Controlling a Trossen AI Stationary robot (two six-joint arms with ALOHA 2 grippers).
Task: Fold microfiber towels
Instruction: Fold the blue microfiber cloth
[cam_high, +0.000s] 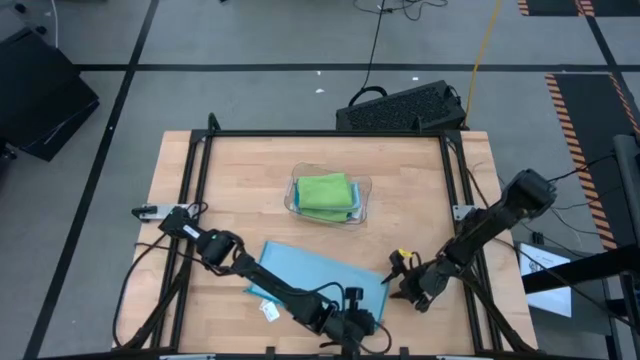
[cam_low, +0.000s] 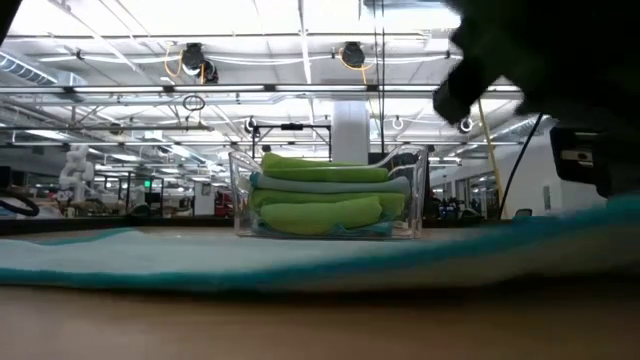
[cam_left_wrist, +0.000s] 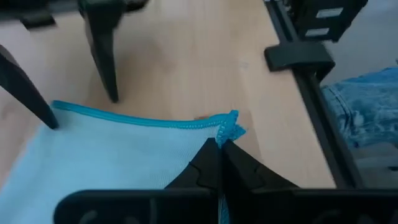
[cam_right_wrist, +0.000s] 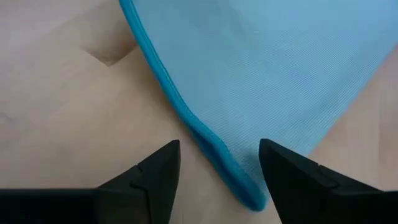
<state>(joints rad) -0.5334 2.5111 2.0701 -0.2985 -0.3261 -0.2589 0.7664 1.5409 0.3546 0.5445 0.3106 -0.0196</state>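
A light blue microfiber towel (cam_high: 315, 272) lies spread on the wooden table, near its front edge, with a white tag (cam_high: 268, 312) at its near left. My left gripper (cam_left_wrist: 221, 149) is shut on one corner of it, near the table's front edge. My right gripper (cam_right_wrist: 214, 171) is open at the towel's right corner (cam_right_wrist: 245, 194). Its fingers stand on either side of that corner without touching it. Folded lime green towels (cam_high: 325, 190) lie stacked in a clear tray (cam_high: 362, 205) at the table's middle. My left gripper pinches the light blue towel's corner (cam_left_wrist: 231, 127) between its two fingers, at their free ends, with the stitched tip sticking out past them. The fingers slant downward. The corner is raised a little, and the towel's other parts (cam_left_wrist: 112, 162) lie on the table.
A black frame rail (cam_high: 455, 170) runs around the table. A dark case or bag lies beyond the far edge. Bare wood shows left of the tray and along the far side. Blue denim (cam_left_wrist: 367, 106) shows beyond the rail in the left wrist view.
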